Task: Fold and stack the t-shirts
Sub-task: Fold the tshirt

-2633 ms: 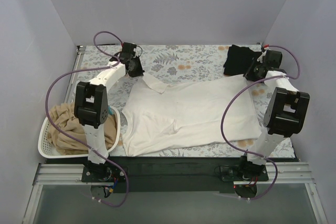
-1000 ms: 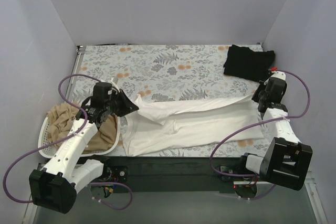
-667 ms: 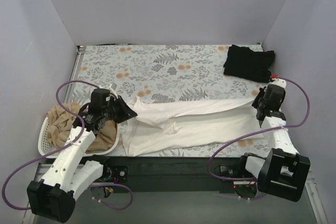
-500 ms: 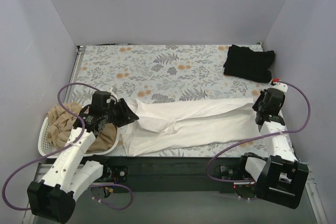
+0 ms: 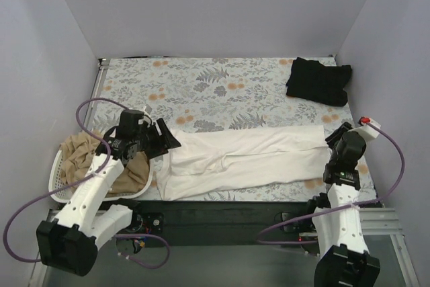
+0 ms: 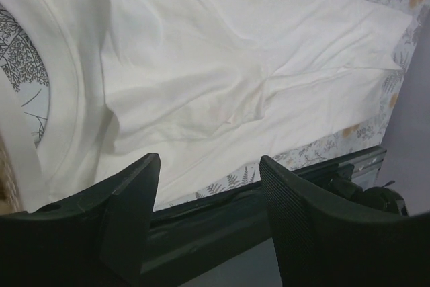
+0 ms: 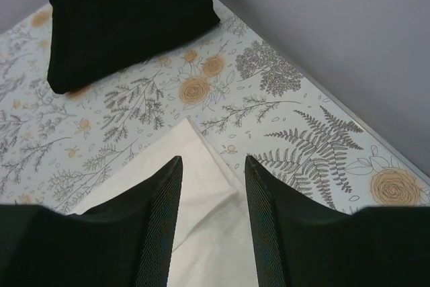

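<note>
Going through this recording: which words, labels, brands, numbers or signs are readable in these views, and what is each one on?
No readable text in any view.
White t-shirt, black t-shirt, tan t-shirt: plain, with no print or tag showing.
Tablecloth: leaves and flowers only, no lettering.
Basket: no legible marking.

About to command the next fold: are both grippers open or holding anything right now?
Left gripper: open, holding nothing.
Right gripper: open, holding nothing; the white t-shirt lies flat beneath it.
</note>
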Controlling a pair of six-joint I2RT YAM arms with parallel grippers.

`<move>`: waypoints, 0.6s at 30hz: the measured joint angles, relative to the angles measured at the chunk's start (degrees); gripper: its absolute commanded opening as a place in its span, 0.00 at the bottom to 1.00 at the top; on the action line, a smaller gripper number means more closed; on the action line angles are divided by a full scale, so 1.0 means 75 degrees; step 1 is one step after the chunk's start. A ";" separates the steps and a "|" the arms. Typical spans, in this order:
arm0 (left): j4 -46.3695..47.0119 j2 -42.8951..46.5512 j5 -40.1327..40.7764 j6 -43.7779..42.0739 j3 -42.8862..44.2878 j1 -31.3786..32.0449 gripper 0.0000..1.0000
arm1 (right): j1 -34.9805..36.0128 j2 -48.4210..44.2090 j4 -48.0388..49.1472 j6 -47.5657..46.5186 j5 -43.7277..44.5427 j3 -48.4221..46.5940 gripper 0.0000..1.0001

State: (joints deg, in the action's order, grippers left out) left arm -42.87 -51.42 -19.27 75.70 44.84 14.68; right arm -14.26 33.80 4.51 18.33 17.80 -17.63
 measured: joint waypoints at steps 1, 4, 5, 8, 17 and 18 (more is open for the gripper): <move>0.0128 -0.0280 0.0096 -0.0032 0.0017 0.0000 0.61 | 0.0000 0.0274 0.0076 0.0000 -0.0047 -0.0085 0.49; 0.0507 -0.1239 0.0388 -0.0137 0.0166 0.0000 0.62 | -0.0003 0.1623 0.0216 -0.0070 -0.0440 -0.0583 0.48; 0.0667 -0.1536 0.0510 -0.0181 0.0227 0.0000 0.62 | -0.0003 0.2142 0.0227 -0.0099 -0.0606 -0.0822 0.48; 0.1011 -0.2361 0.0898 -0.0315 0.0495 0.0000 0.63 | -0.0003 0.3340 0.0219 -0.0219 -0.1084 -0.1425 0.48; 0.1903 -0.3960 0.1842 -0.0548 0.1084 0.0000 0.64 | -0.0032 0.4438 0.0236 -0.0670 -0.1781 -0.2215 0.46; 0.1999 -0.4159 0.1894 -0.0580 0.1166 0.0000 0.64 | -0.0052 0.4549 0.0248 -0.0708 -0.1816 -0.2270 0.46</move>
State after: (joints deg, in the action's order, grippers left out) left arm -27.88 -82.61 -5.06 71.35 53.58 14.68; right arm -14.66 67.92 6.37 13.02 4.19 -34.65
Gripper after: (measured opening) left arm 0.640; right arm 0.467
